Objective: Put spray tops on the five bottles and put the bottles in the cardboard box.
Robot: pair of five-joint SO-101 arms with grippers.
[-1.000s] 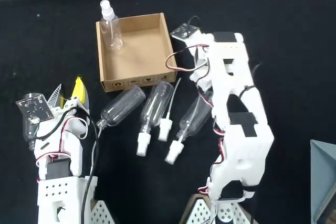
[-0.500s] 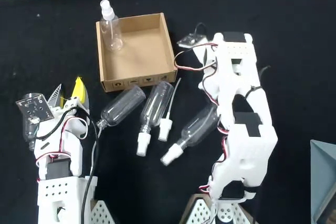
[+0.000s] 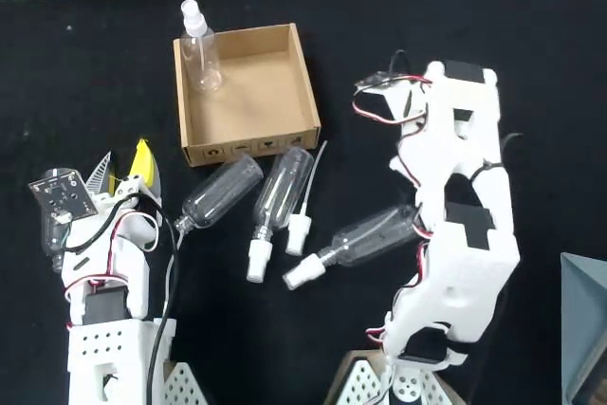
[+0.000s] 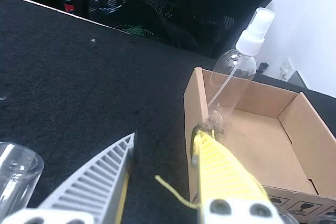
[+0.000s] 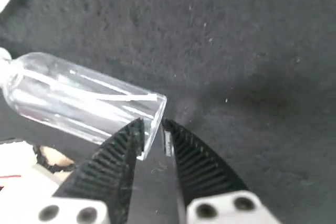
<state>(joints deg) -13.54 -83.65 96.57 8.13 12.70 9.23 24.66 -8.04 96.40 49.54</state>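
Right gripper [image 5: 152,129] is low on the table [image 3: 531,64], its dark ribbed fingers closed to a sliver on the flat base end of the lying bottle [image 5: 79,103]. It's a pinch on the bottom rim, not a wrap around the body. My read is that the bottle lies on its side and the base was the end facing the arm. This bottle already has its white spray top on, with the thin tube visible inside, so it looks ready to be boxed.

From above, it lies slanted with its top pointing away from the right arm, well short of the cardboard box [image 3: 251,146]. A grip this far out on the end could let it swing or slip on the lift.

One upright bottle [image 3: 201,59] stands in the box's far corner, top fitted. In front of the box lie two more. The capped bottle [image 3: 283,192] has a white top, and the bare bottle [image 3: 220,189] beside it looks uncapped. A loose spray top [image 3: 299,230] sits between the capped one and the held one, with its tube pointing at the box.

Left gripper [image 4: 164,137] hangs open and empty near the box's corner, a clear bottle end [image 4: 14,167] just beside it.
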